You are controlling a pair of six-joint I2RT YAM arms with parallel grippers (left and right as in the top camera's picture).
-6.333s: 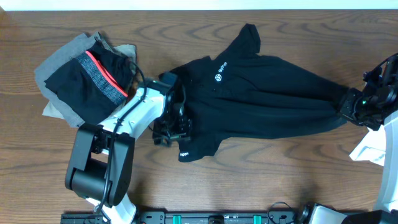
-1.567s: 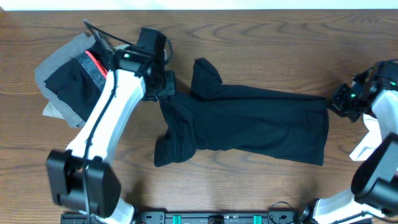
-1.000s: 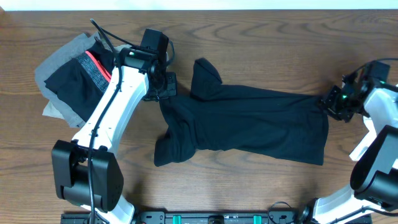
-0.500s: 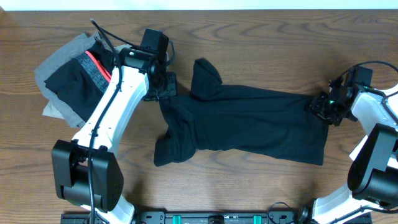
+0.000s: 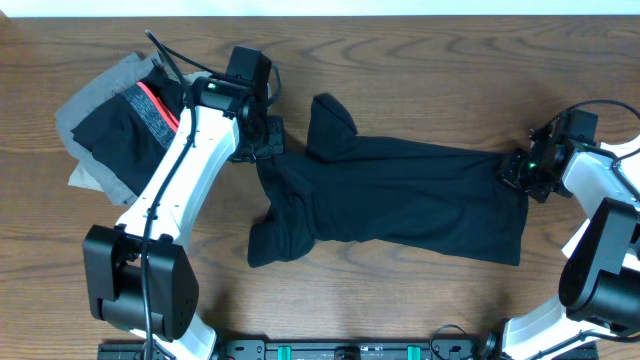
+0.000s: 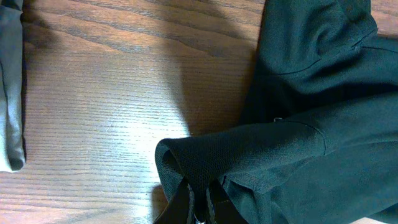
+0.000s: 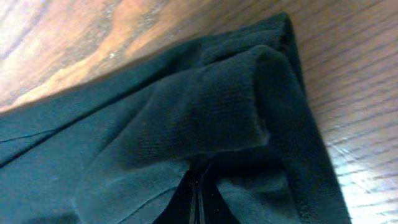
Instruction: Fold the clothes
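Note:
The clothes are chiefly a black T-shirt (image 5: pixel 400 195) lying folded lengthwise across the middle of the table, one sleeve (image 5: pixel 330 120) sticking up toward the back. My left gripper (image 5: pixel 262 145) is at the shirt's upper left corner. In the left wrist view this gripper (image 6: pixel 199 202) is shut on a raised fold of the black fabric (image 6: pixel 249 149). My right gripper (image 5: pixel 518 170) is at the shirt's upper right corner. The right wrist view shows it (image 7: pixel 198 186) shut on a bunched fold of the same shirt (image 7: pixel 211 106).
A pile of other garments (image 5: pixel 125 130), grey, black with a red band, lies at the far left behind my left arm (image 5: pixel 170 190). Its grey edge (image 6: pixel 9 93) shows in the left wrist view. Bare wooden table (image 5: pixel 450 80) surrounds the shirt.
My right gripper has come down to the shirt's upper right corner and is shut on the fabric. The left arm has risen and shut its gripper, and the shirt has changed shape.

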